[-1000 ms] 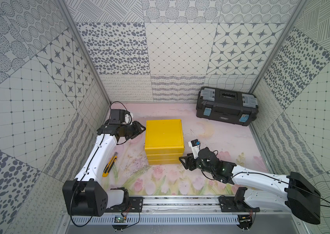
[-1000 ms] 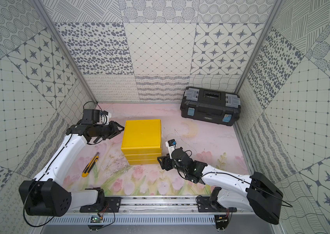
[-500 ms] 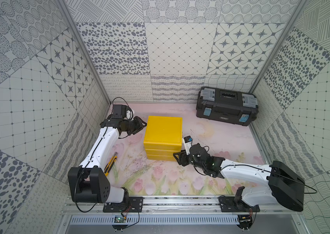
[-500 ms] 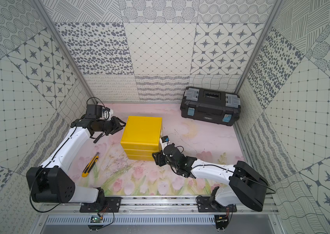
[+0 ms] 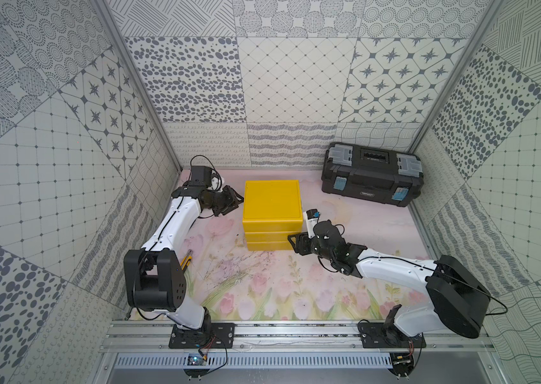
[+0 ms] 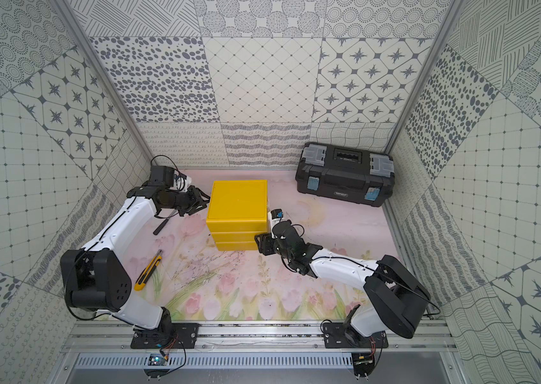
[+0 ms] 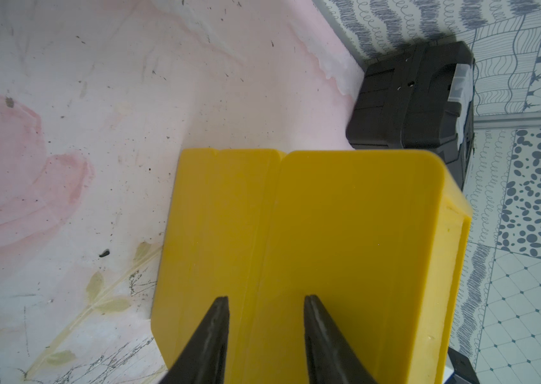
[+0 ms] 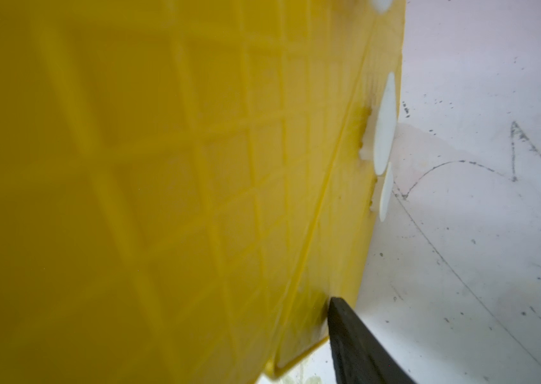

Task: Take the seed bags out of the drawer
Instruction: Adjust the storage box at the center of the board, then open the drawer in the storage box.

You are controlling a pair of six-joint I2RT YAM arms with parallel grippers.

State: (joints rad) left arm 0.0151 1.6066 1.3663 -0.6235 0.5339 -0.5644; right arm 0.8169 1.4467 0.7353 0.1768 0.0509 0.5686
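The yellow three-drawer cube (image 5: 272, 202) (image 6: 237, 202) stands mid-mat with every drawer pushed in. The seed bags are hidden. My left gripper (image 5: 235, 202) (image 6: 203, 203) is open at the cube's left wall. In the left wrist view its tips (image 7: 266, 299) stand apart against the yellow side (image 7: 345, 232), with nothing between them. My right gripper (image 5: 295, 244) (image 6: 260, 244) sits low at the cube's front right corner. One of its fingers (image 8: 352, 332) touches the cube's edge (image 8: 163, 166), which hides the other finger.
A black toolbox (image 5: 372, 178) (image 6: 345, 174) (image 7: 408, 99) stands shut at the back right. A yellow utility knife (image 6: 148, 272) lies on the mat by the left arm's base, and a thin black tool (image 6: 162, 226) lies under the left forearm. Patterned walls close three sides.
The cube has slid toward the back wall. Both grippers moved in and back with it, the left to its side and the right to its front corner. The right jaws narrowed a little.
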